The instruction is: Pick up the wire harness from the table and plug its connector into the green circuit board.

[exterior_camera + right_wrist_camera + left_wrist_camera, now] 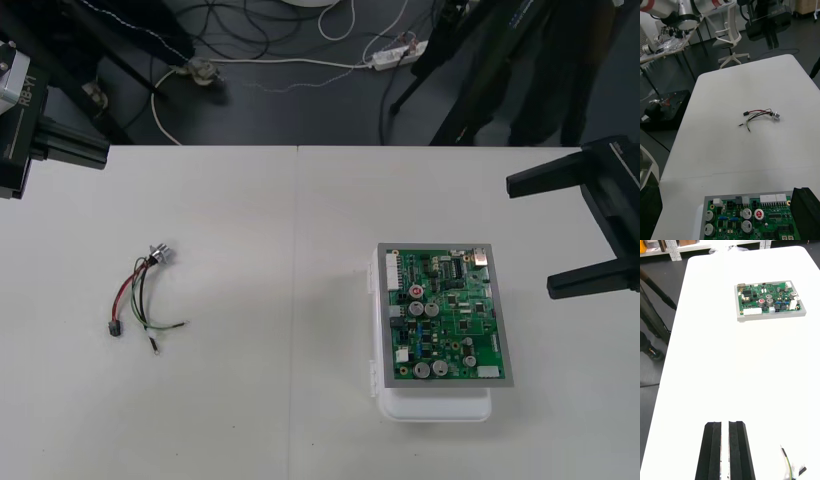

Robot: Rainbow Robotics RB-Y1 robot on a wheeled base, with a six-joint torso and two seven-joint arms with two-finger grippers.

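Note:
The wire harness [143, 292] lies loose on the table's left half, with its black plug [115, 328] toward the front and its metal socket [159, 254] toward the back. The green circuit board [445, 315] sits on its white base [435, 405] right of centre. My right gripper [530, 237] hovers open just right of the board, one finger [807, 212] beside the board's edge. My left gripper [724, 423] is slightly open and empty, and the harness's loose wire ends [788, 461] lie just beside its fingers. From the right wrist, the harness [760, 114] lies mid-table, apart from the board [748, 219].
The left arm [20, 110] comes in over the table's far left corner. The table's far edge [300, 147] borders dark floor with cables. A seam [296, 300] runs down the table between the harness and the board.

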